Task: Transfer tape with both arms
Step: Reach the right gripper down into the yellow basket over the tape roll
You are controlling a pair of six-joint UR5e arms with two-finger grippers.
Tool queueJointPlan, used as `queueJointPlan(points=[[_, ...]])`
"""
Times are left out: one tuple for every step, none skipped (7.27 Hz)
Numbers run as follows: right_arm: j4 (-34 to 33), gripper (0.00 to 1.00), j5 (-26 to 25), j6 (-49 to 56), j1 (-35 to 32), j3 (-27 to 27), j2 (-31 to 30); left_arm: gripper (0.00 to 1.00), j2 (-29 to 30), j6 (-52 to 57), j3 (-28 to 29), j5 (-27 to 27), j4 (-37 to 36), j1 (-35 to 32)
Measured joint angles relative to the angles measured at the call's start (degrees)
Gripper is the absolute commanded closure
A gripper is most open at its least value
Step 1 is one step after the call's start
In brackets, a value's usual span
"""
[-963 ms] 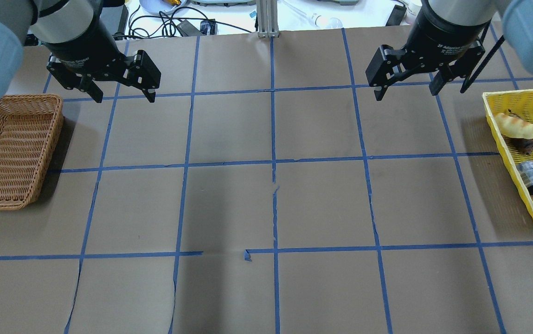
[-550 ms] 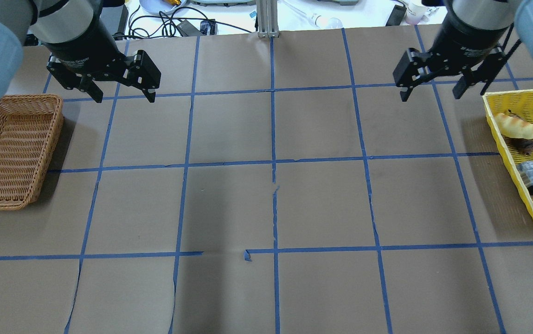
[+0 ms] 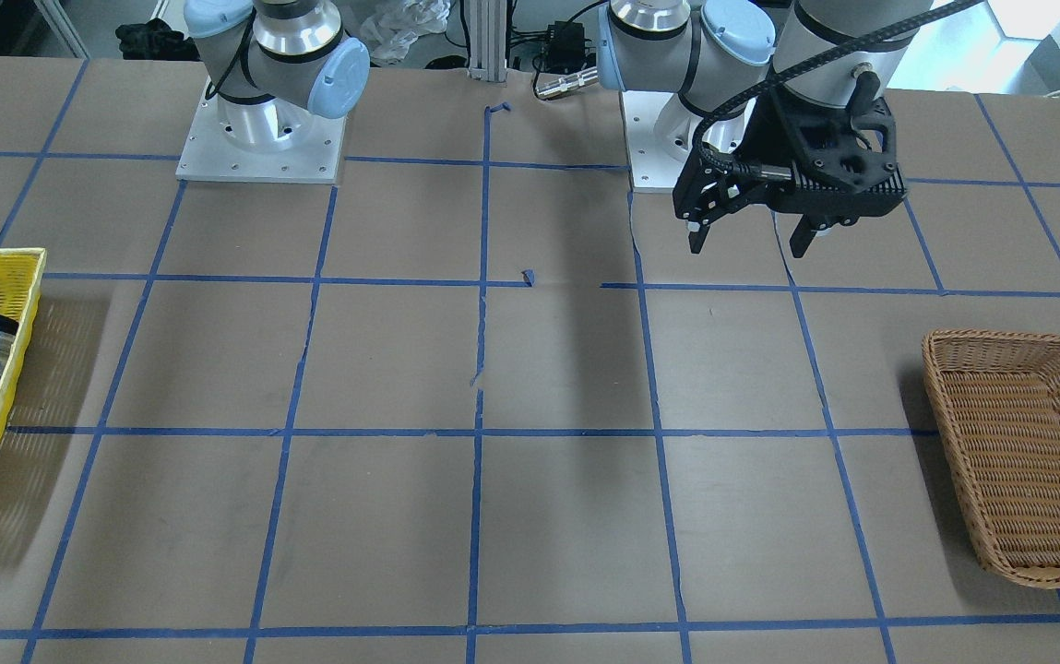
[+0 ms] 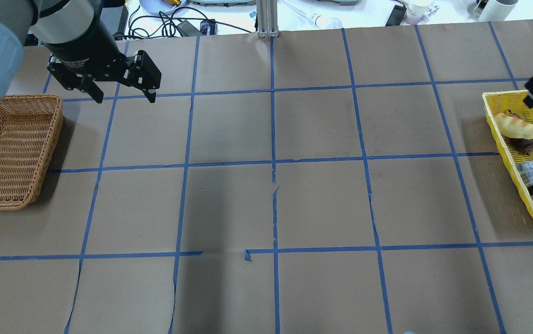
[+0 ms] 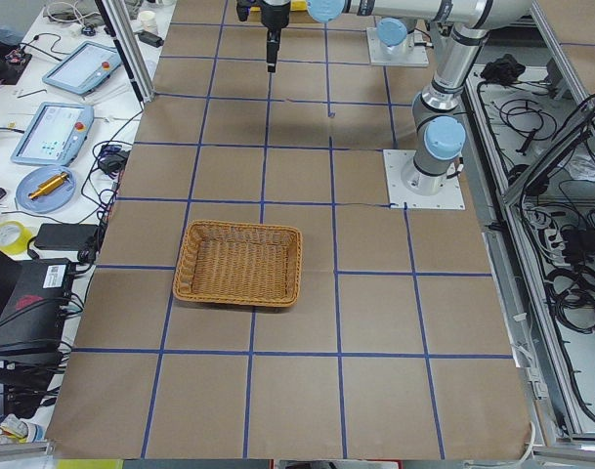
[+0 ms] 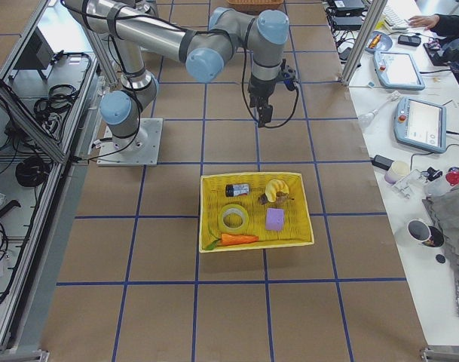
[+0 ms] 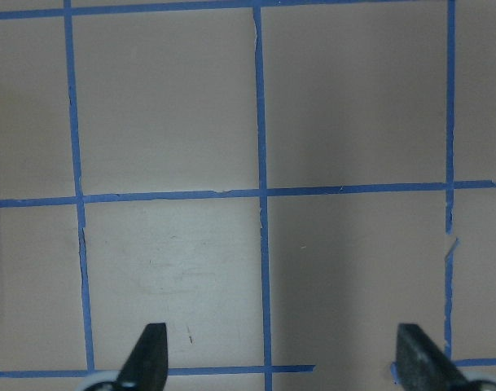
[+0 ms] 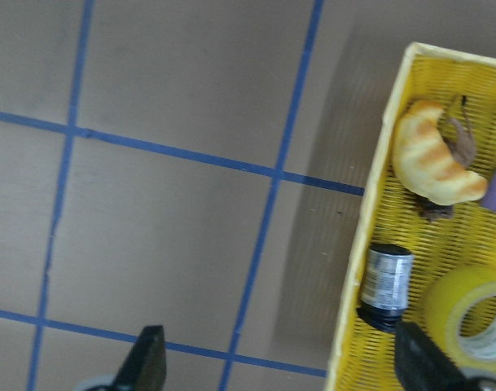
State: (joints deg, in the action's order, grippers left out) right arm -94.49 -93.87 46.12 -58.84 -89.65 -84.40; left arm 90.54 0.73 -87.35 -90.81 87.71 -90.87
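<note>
Inside the yellow basket (image 6: 252, 176), toward 7 o'clock among its contents in the right-side view, the tape (image 6: 234, 219) lies flat. It is probably light and stiff with a slippery outer face, so pinching one wall through the core looks safest. Near the basket's rim the right gripper (image 8: 284, 371) hovers with fingers spread wide. The left gripper (image 4: 125, 95) hangs equally spread over the table (image 4: 322, 204). Overhead, the frame edge cuts the tape off.

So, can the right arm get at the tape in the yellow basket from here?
Probably yes: the tape lies flat, uncovered, in the yellow basket, and the open right gripper hangs near its rim.
</note>
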Motion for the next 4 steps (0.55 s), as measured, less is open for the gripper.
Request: queueJointPlan(points=[[-3.00, 0.00, -0.50, 4.45, 5.32, -1.21, 2.74, 0.00, 0.07, -0.13, 0.06, -0.02, -0.04, -0.05], [-8.11, 0.00, -0.77, 6.84, 8.75, -3.44, 5.69, 0.00, 0.12, -0.27, 0.11, -0.02, -0.11, -0.10], [-15.03, 0.00, -1.12, 8.09, 10.32, -6.95, 8.19, 0.00, 0.14, -0.36, 0.17, -0.03, -0.15, -0.14], [-21.68, 0.00, -1.38, 8.56, 11.01, -11.03, 9.88, 0.00, 0.18, -0.40, 0.19, 0.00, -0.16, -0.16]])
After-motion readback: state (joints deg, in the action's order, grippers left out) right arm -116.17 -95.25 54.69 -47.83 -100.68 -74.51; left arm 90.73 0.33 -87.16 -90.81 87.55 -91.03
